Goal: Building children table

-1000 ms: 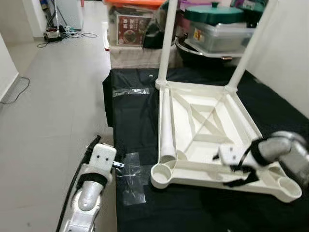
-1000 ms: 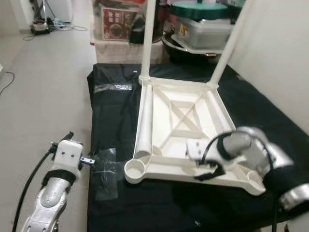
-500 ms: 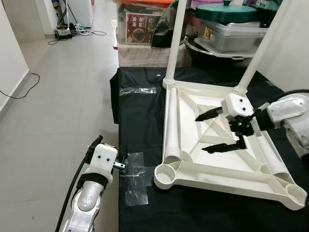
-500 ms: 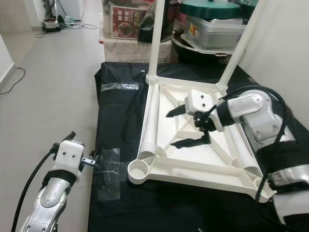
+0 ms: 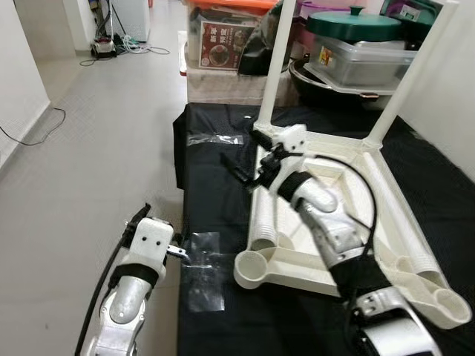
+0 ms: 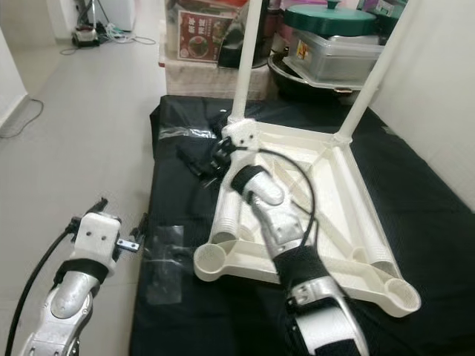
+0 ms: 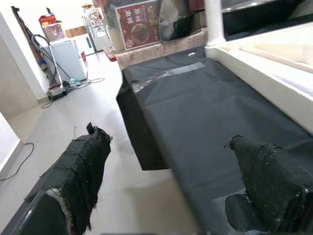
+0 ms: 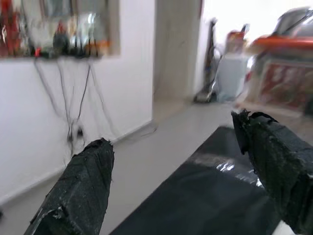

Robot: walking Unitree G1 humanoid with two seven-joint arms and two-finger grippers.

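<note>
While the right hand [image 5: 249,159] hangs open and empty over the far left corner of the upturned tabletop [image 5: 349,222], the left hand [image 5: 152,237] idles open beside the black worktop [image 5: 211,200]. Two legs [image 5: 273,63] stand fitted; two more [image 5: 261,215] lie loose in the frame. Judged roughly half built.
</note>
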